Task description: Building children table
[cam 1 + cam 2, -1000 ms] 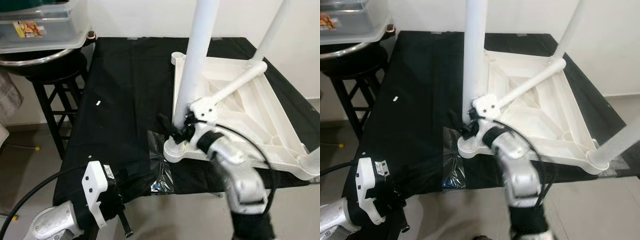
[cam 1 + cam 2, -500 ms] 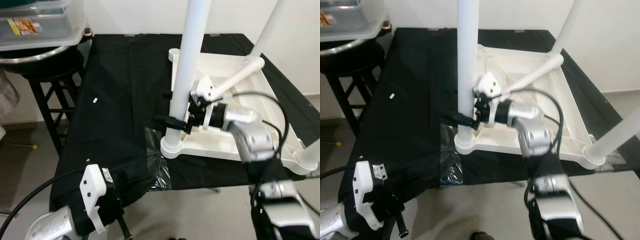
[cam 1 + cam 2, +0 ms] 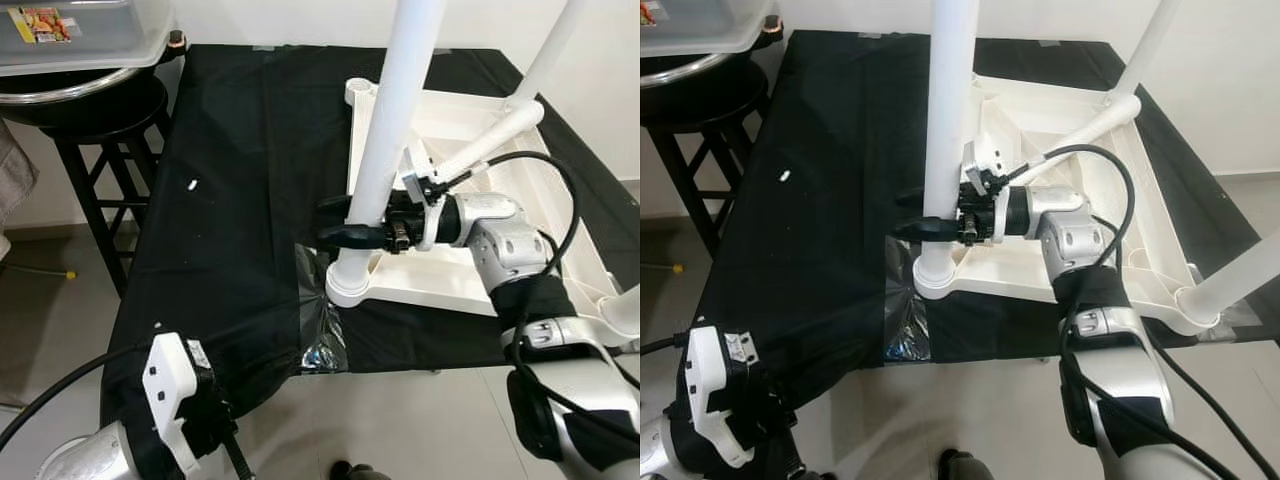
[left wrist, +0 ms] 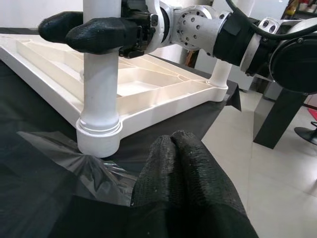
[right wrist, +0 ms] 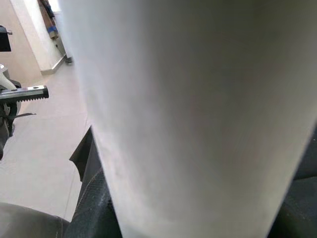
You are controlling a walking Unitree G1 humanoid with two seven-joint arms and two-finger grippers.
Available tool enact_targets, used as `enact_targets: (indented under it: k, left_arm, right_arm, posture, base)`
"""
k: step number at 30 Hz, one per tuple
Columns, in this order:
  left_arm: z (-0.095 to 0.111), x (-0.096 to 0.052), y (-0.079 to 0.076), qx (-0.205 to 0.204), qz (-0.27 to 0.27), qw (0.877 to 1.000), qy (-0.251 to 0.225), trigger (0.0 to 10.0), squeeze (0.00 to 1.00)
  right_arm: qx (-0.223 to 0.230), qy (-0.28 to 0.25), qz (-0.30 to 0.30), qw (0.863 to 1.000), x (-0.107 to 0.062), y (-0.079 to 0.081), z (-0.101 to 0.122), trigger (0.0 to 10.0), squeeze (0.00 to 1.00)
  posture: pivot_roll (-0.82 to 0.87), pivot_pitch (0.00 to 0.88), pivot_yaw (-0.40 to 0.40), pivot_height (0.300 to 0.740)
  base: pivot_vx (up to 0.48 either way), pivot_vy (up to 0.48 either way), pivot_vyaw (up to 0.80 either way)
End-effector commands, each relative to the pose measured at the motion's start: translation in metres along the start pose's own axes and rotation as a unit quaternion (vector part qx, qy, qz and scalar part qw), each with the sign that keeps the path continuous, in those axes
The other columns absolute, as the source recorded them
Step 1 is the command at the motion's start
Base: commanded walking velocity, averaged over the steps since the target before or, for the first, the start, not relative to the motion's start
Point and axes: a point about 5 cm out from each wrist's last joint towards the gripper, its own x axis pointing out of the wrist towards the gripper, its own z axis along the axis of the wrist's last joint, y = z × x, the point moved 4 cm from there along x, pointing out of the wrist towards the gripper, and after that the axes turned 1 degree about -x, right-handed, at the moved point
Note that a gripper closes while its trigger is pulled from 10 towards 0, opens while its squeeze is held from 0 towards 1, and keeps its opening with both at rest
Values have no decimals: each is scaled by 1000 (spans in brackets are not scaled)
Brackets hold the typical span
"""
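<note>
The 2 head views looked steeply down on the black cloth-covered table (image 3: 240, 180). The left wrist view faced low across it toward the upright white plastic tube leg (image 4: 101, 94), at about 11 o'clock. The right wrist view sat against that same leg.

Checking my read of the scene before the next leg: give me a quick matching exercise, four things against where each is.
1. right gripper
2. left gripper
3. clear plastic sheet
4. black stool

A. low, off the table's front edge
B. around the upright white leg
C. beside the table, on the robot's left
D. on the black cloth by the leg's base

Pairs: 1-B, 2-A, 3-D, 4-C
</note>
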Motion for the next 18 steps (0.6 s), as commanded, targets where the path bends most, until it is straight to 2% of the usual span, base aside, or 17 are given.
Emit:
enact_targets:
  k: [1,3,4,5,6,7,8,9,10,11,12,15,17,18]
  left_arm:
    - [-2,-1,-1,-3,-1,1000,7,10000,0]
    - [-2,0,0,-1,0,1000,5,10000,0]
    - [-2,0,2,0,1,1000,4,10000,0]
    - [-2,0,2,0,1,1000,4,10000,0]
    - [-2,0,3,1,2,1000,3,10000,0]
    - [-2,0,3,1,2,1000,3,10000,0]
    - [-4,1,7,4,3,1000,5,10000,0]
    - [-4,1,7,4,3,1000,5,10000,0]
    - [-6,1,8,8,1,1000,12,10000,0]
    - [-7,2,9,10,-1,1000,13,10000,0]
    - [-7,4,9,8,-4,1000,10,10000,0]
    - [-6,5,10,7,-5,1000,7,10000,0]
    - [-5,9,10,7,-10,1000,0,10000,0]
    - [-5,9,10,7,-10,1000,0,10000,0]
  right_arm:
    - [21,6,-8,1000,-8,1,-10,0,0]
    - [18,6,-28,999,-12,2,-15,0,0]
    - [12,7,-77,997,-18,1,-22,0,0]
    - [12,7,-77,997,-18,1,-22,0,0]
    - [26,8,-174,984,-21,3,-37,0,0]
    - [26,8,-174,984,-21,3,-37,0,0]
    - [49,76,-433,897,-39,11,-77,0,0]
    - [49,76,-433,897,-39,11,-77,0,0]
    - [40,133,-535,834,-56,28,-93,0,0]
    - [56,144,-580,800,-61,44,-100,0,0]
    - [66,149,-594,787,-60,56,-103,0,0]
    - [68,140,-588,794,-53,61,-102,0,0]
    - [55,127,-556,820,-33,58,-98,0,0]
    - [55,127,-556,820,-33,58,-98,0,0]
  posture:
    - [107,225,-107,740]
    - [96,219,-108,740]
    - [83,213,-109,740]
    - [83,213,-109,740]
    - [71,206,-107,740]
    - [71,206,-107,740]
    - [50,203,-88,740]
    - [50,203,-88,740]
    - [45,203,-86,740]
    - [40,196,-76,740]
    - [40,196,-76,740]
    - [27,189,-67,740]
    - [28,178,-65,740]
    - [28,178,-65,740]
  base:
    - [0,0,0]
    - [0,0,0]
    - [0,0,0]
    - [0,0,0]
    - [0,0,0]
    - [0,0,0]
    - [0,0,0]
    - [0,0,0]
    - [0,0,0]
    - [0,0,0]
    - [0,0,0]
    - [0,0,0]
    - [0,0,0]
    - [0,0,0]
